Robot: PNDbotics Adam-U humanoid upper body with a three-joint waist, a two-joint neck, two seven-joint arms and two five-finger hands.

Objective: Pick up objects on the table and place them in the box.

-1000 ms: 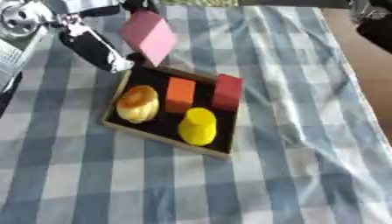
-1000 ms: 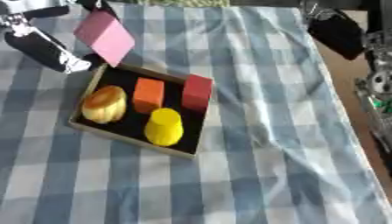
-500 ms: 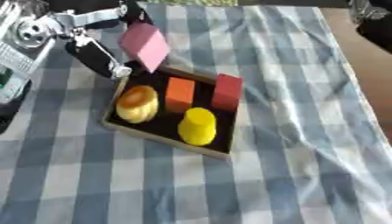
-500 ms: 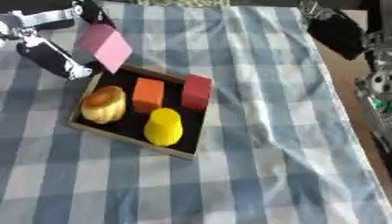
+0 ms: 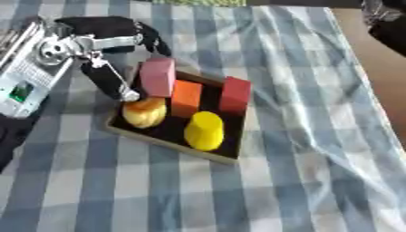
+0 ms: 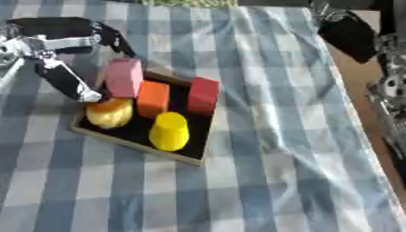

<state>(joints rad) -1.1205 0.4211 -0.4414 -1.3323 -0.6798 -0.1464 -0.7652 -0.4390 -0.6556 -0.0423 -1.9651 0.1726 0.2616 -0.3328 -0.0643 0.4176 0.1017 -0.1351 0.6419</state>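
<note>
Pink block point(image 5: 157, 76) being released by left hand point(image 5: 107, 50) fingers at box point(image 5: 162, 138) far-left corner; right hand point(image 6: 349, 34) fingers: cannot tell.

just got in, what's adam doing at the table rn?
Packing blocks into the box on the checked cloth. The left hand is letting go of the pink block at the box's back left corner, fingers around it. Already inside are an orange block, a red block, a yellow cylinder and a round yellow-orange piece. The right hand is idle at upper right.
</note>
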